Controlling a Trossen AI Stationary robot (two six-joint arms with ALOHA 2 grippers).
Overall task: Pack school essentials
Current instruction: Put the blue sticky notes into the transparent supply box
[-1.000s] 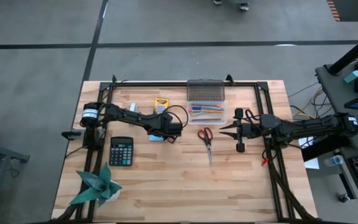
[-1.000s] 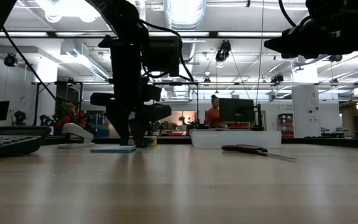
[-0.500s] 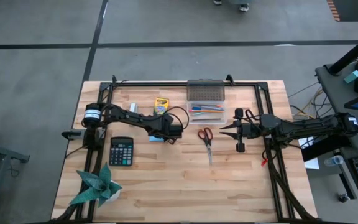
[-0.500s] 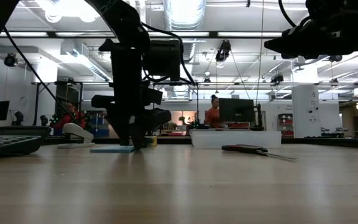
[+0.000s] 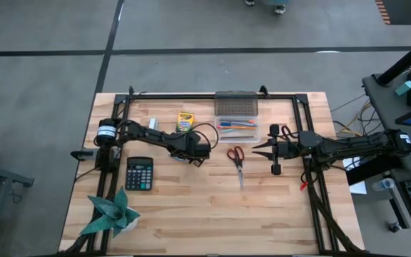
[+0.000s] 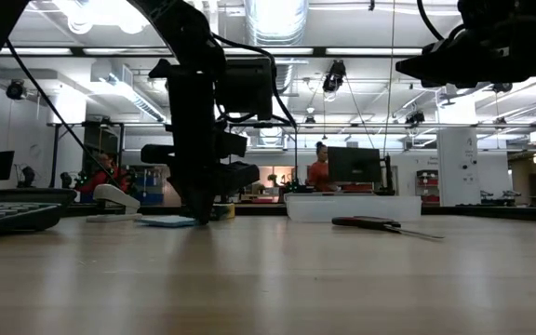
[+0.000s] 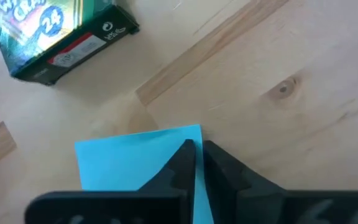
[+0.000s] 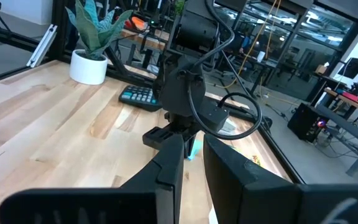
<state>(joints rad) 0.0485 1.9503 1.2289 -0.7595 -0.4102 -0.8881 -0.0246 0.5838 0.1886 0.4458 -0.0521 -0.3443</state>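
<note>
Left claw [image 7: 197,163] pinched nearly closed, pointing down; right claw [image 5: 257,149] hovers.

Bright, even overhead light, soft shadows

In the low view ceiling lamps [image 6: 273,17] glare white above the backlit, silhouetted left tool [image 6: 200,207]; the tabletop [image 6: 268,279] blurs close to the lens, and both wrist views show their own fingers out of focus.

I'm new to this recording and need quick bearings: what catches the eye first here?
The left gripper, fingers nearly closed on the edge of the light-blue square note pad at the wooden table's middle-left, draws the eye first. Beside it lies the yellow-green crayon box. The right gripper waits near the red-handled scissors.
</note>
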